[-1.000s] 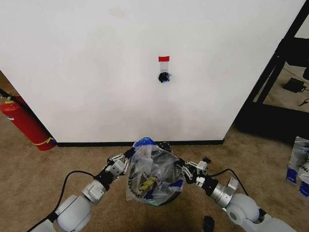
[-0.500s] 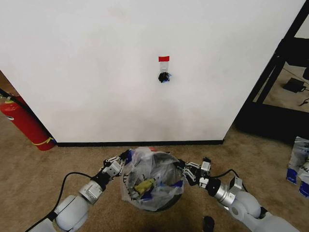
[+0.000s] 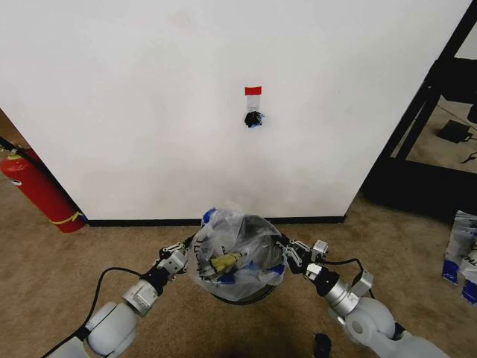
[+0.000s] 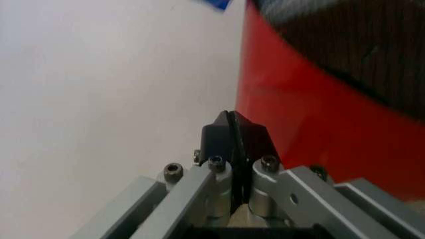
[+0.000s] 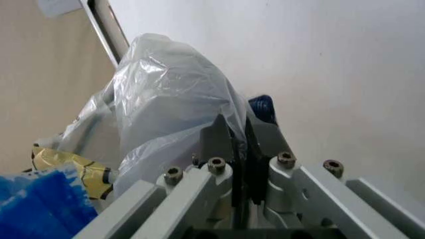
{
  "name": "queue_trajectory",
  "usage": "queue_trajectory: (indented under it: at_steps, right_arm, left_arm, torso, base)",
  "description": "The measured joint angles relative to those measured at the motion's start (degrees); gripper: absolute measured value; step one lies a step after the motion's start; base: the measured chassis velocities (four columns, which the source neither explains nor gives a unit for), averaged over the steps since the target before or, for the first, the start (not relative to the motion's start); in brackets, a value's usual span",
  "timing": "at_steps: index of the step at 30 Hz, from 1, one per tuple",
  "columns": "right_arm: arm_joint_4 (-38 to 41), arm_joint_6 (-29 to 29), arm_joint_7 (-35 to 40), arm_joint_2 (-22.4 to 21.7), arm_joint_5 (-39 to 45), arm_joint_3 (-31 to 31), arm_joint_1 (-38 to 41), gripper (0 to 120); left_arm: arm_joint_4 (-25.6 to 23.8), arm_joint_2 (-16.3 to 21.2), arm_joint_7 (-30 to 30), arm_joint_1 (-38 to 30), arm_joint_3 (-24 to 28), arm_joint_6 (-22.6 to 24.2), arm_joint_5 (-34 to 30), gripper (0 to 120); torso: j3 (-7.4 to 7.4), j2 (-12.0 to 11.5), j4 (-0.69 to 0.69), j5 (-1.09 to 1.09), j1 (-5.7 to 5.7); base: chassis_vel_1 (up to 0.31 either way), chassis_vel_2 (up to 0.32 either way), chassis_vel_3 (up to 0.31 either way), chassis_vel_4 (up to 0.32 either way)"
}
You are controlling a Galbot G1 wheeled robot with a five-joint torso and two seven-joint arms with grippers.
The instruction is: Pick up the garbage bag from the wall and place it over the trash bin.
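The left gripper [image 3: 186, 253] is shut and empty beside the bin [image 3: 242, 297]. The bag is off the wall [image 3: 149, 112], draped over the bin's mouth. The right gripper [image 3: 287, 252] pinches its right edge. Likely left: seating and release.

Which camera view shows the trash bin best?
The head view: the trash bin stands whole on the carpet below the wall, with the garbage bag over its top. The left wrist view shows its red base close up. The right wrist view shows the bag.
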Motion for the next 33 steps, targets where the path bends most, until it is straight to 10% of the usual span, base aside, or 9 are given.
queue_trajectory:
  at_steps: [11, 15, 24, 33]
  right_arm:
    - [-0.83, 7.71, 15.35, 4.07, -7.71, -0.89, 0.67, 1]
    - [-2.51, 12.05, 23.99, 7.23, -19.39, -1.84, 0.81, 1]
    - [-4.06, 14.3, 28.97, 8.9, -30.6, -2.26, 1.11, 1]
    - [-7.74, 18.03, 22.51, 8.94, -37.01, -1.68, 1.18, 1]
  left_arm:
    - [-7.04, -1.93, -14.17, 4.85, -4.92, 4.22, -4.02, 36]
    - [-16.55, -2.68, -4.39, 10.85, -4.07, -1.39, -10.42, 61]
    - [-17.09, -2.35, 7.71, 12.14, -1.64, -3.74, -3.55, 94]
    - [-17.62, -0.18, 10.95, 11.26, -0.18, 1.41, -8.8, 97]
  torso:
    - [0.0, 0.0, 0.0, 0.0, 0.0]
    - [0.0, 0.0, -0.01, 0.01, 0.0]
    - [0.0, 0.0, 0.0, 0.0, 0.0]
    - [0.0, 0.0, -0.01, 0.01, 0.0]
  base:
    - [0.0, 0.0, 0.0, 0.0]
    - [0.0, 0.0, 0.0, 0.0]
    - [0.0, 0.0, 0.0, 0.0]
    - [0.0, 0.0, 0.0, 0.0]
